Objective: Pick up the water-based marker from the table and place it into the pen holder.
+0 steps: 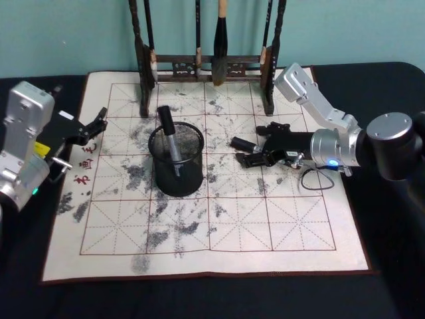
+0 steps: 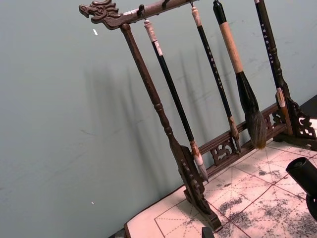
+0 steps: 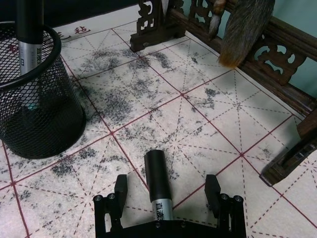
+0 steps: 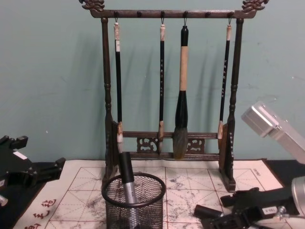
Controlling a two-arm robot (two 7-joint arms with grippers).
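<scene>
A water-based marker [image 3: 157, 178] with a black cap and grey barrel lies flat on the ink-stained practice mat, right of the pen holder [image 1: 189, 176]. My right gripper [image 3: 167, 184] is low over the mat and open, one finger on each side of the marker [image 1: 240, 143] and neither touching it. The black wire-mesh pen holder [image 3: 44, 114] stands upright mid-mat with another marker [image 1: 167, 133] leaning inside it, cap up. My left gripper [image 1: 97, 121] is parked open at the mat's left edge, holding nothing.
A tall dark wooden brush rack [image 1: 206, 66] with several hanging brushes stands along the back of the mat, just behind my right gripper [image 1: 255, 145]. The white gridded mat [image 1: 265, 219] has bare room in front. A black table surrounds it.
</scene>
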